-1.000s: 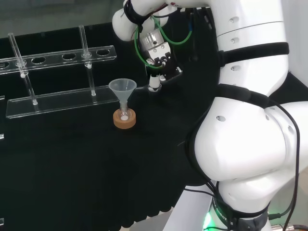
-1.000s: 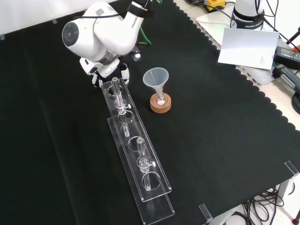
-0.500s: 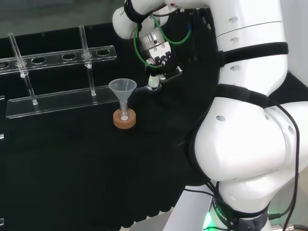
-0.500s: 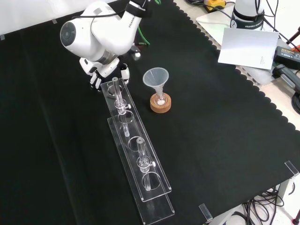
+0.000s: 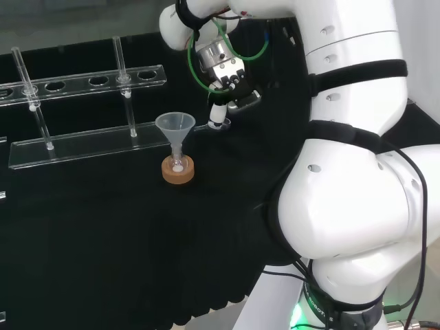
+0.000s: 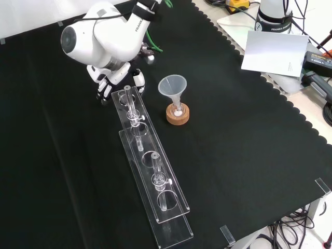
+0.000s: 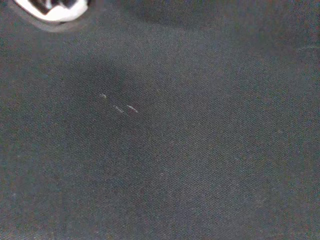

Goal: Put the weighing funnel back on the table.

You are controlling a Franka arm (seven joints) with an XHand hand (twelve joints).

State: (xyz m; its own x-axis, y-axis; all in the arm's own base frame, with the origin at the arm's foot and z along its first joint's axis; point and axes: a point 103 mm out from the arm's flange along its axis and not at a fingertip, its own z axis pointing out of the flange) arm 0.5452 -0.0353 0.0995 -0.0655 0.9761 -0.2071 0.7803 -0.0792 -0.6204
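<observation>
Black scalloped cloth (image 6: 249, 155) — cables (image 6: 290, 228) beyond its edge.

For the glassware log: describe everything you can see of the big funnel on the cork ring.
The funnel is a clear, cone-shaped piece, glass or plastic by its look, standing upright with its wide mouth up. Its narrow stem drops into a small flask seated in a cork ring on the black cloth. Nothing else touches it.
</observation>
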